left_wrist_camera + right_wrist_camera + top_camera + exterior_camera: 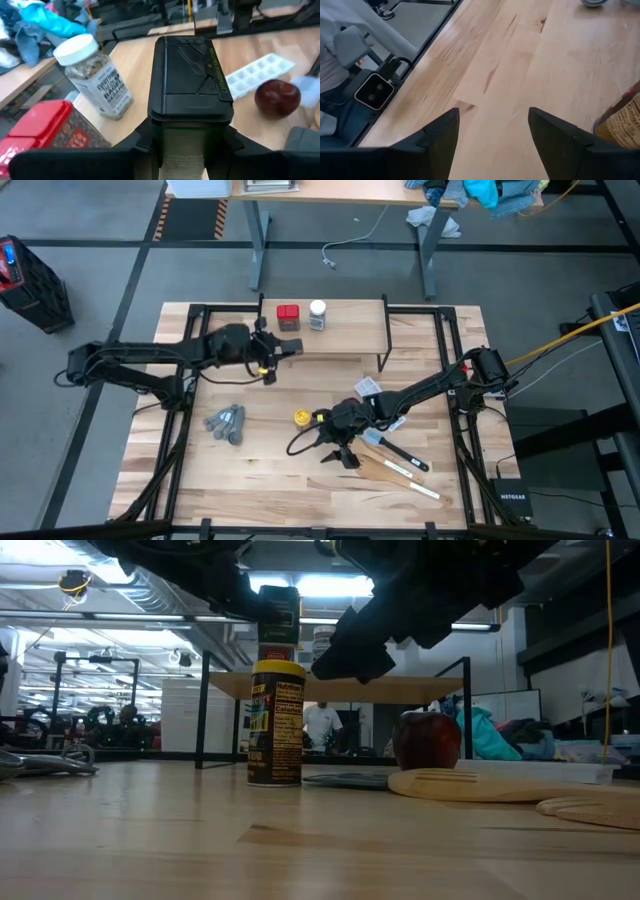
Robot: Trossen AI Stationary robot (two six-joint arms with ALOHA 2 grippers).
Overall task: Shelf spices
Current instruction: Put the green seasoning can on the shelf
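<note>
The left pincer gripped the dark tin just short of the shelf; the right pincer, open, hung beside the amber jar.

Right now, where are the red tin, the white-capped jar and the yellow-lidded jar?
Red tin (pixel 288 316): high view, its lid.
White-capped jar (pixel 76 48): left wrist view, its cap.
Yellow-lidded jar (pixel 275 730): low view, its label.

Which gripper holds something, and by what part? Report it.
The left gripper holds the dark tin by its lower body, beside the shelf. The right gripper is open and holds nothing.
</note>
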